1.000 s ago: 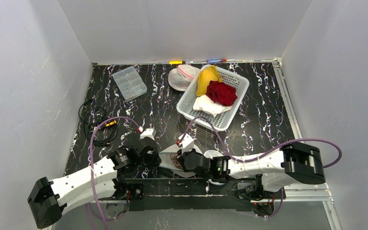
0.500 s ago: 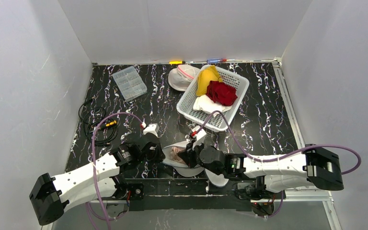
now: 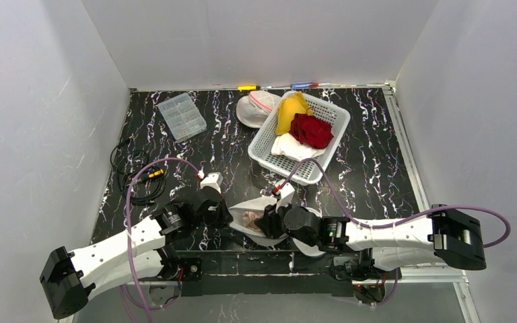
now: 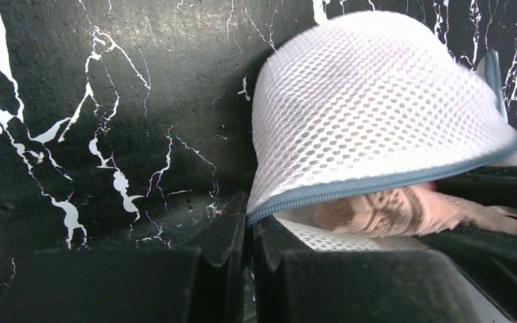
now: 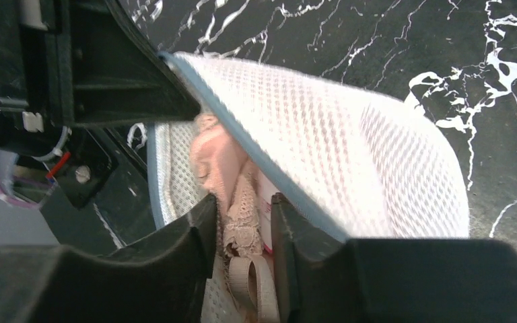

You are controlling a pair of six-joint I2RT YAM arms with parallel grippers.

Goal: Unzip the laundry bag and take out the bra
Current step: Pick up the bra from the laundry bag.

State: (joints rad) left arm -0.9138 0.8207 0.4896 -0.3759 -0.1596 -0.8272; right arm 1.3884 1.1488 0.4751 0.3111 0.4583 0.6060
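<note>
The white mesh laundry bag [image 3: 254, 210] lies near the front edge between both arms, its blue-grey zipper undone and its mouth gaping. My left gripper [image 3: 227, 219] is shut on the zipper edge at the bag's corner [image 4: 249, 221], holding the upper flap [image 4: 377, 114] up. A beige lace bra [image 4: 390, 210] shows inside the mouth. My right gripper [image 5: 241, 215] reaches into the opening from the other side. Its fingers stand apart, with the bra's lace and strap [image 5: 239, 222] between them but not pinched. The mesh flap [image 5: 350, 155] drapes over its right finger.
A white basket [image 3: 264, 147] holding yellow, red and white cloths stands at the back right. Another white mesh bag [image 3: 256, 108] lies beside it. A clear compartment box [image 3: 182, 116] is at the back left, and black cables [image 3: 134, 171] lie at the left.
My right gripper has drawn back a little to the right and its jaws have parted. The bag's mouth gapes wider. The left gripper keeps its hold on the zipper edge.
</note>
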